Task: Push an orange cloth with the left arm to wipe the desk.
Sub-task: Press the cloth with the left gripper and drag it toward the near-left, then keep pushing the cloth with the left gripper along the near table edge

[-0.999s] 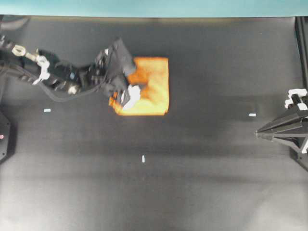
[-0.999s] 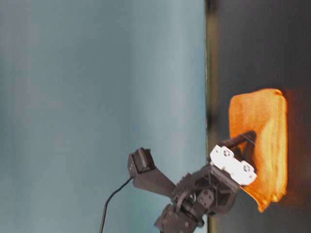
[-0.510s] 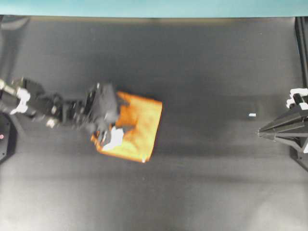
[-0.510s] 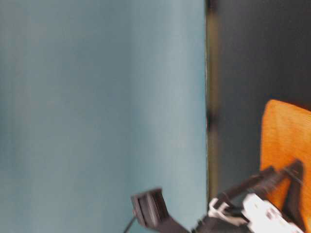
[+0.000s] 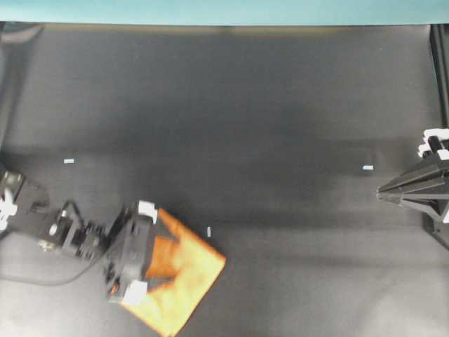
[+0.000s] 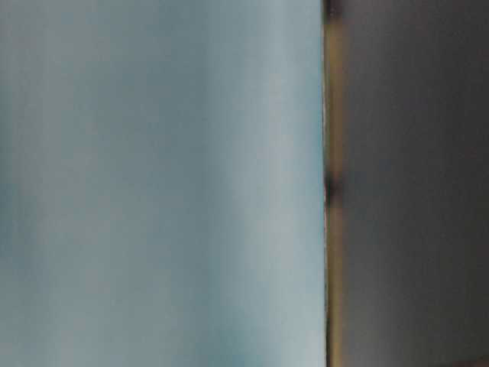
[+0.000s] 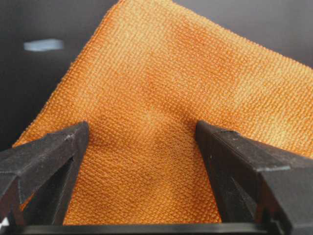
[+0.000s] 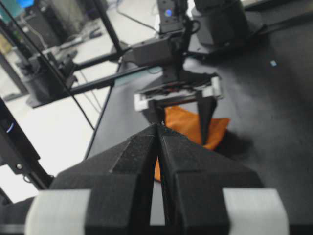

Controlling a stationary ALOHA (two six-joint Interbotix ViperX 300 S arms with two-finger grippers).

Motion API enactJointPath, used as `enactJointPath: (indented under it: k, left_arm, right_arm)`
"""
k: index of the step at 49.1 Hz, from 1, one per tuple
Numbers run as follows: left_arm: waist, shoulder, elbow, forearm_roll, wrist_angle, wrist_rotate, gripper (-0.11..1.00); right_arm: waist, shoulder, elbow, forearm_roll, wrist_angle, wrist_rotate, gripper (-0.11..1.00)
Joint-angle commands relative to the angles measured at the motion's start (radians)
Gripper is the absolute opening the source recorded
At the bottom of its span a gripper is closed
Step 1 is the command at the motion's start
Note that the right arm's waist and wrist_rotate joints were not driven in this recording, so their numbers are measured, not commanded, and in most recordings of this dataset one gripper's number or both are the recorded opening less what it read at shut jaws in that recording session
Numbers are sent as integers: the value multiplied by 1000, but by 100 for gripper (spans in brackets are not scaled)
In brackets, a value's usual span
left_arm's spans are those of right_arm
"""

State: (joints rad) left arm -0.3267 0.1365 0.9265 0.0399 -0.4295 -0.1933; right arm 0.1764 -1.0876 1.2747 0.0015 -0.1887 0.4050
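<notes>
Overhead exterior: orange cloth (image 5: 184, 279) down near the desk's (image 5: 280, 105) front-left corner, turned diamond-wise, one corner pointing toward the middle of the desk. Left end effector (image 5: 151, 253) planted on the cloth's near-left portion, fingers spread wide, white pads either side; bulk of the cloth lying ahead of the tips and to their right in this view, toward the desk's centre. Right end effector (image 5: 379, 193) parked at the far right edge, well apart from the cloth, so left arm (image 5: 63, 235) plainly the nearer one. Small white tape mark (image 5: 208, 232) just beyond the cloth's upper edge.

Table-level exterior: only blurred teal backdrop and a dark strip of desk; no cloth, no arm visible.

Left wrist: fingers (image 7: 46, 156) apart, pressing down on the weave, cloth spreading forward between and beyond them. Likely best pushed forward along that line.

Right wrist: tips closed together, pointing across the desk at the cloth and the left end effector.
</notes>
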Motion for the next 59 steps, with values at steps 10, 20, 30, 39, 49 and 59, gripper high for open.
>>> enactJointPath:
  k: [10,20,30,39,49,59]
  left_arm:
    - [-66,-9,-5,5,-2,-41,86]
    - [-66,-9,-12,5,-2,-35,86]
    - [-54,-57,-28,5,-2,-20,86]
    - [-25,-167,-23,5,26,29,86]
    - [-12,-305,-11,5,138,78,86]
    - [-14,-453,26,5,225,87,86]
  right_arm:
    - [2,3,-6,2,-5,0,0]
    - [2,3,-6,2,-5,-2,0]
    - [2,3,-6,2,-5,0,0]
    - [0,3,-5,2,-5,-2,0]
    - [2,0,0,2,-5,-2,0]
    - [2,-6,3,2,-5,0,0]
